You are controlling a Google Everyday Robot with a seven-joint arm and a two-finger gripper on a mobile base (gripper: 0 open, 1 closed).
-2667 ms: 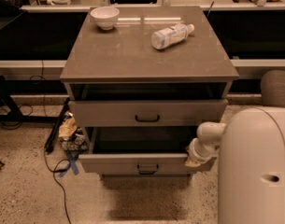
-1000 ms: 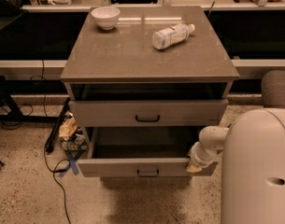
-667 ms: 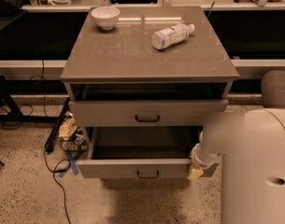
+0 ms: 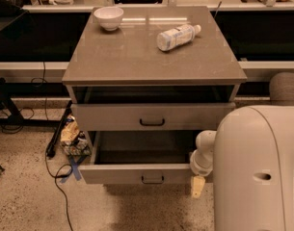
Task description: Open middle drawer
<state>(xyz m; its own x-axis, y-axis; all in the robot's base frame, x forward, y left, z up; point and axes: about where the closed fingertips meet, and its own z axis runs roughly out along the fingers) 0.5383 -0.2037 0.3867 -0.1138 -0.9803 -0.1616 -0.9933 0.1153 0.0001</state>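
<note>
The middle drawer (image 4: 122, 174) is a low, wide grey-taupe front with a small black bar handle (image 4: 152, 179). It stands pulled well out, and its dark, empty-looking inside shows. The top drawer (image 4: 113, 117) above it has a taller front and is out only a little. The lowest drawer is hidden under the middle one. My gripper (image 4: 198, 184) hangs from the white arm (image 4: 203, 154) at the right end of the middle drawer's front, right of the handle and apart from it.
A white bowl (image 4: 109, 17) and a lying plastic bottle (image 4: 178, 36) rest on the cabinet top (image 4: 137, 57). Cables and a crumpled bag (image 4: 72, 134) lie on the floor at the cabinet's left. My white body (image 4: 262, 172) fills the lower right.
The middle drawer has come a little further out toward me. My arm and gripper have shifted slightly to the left along its front.
</note>
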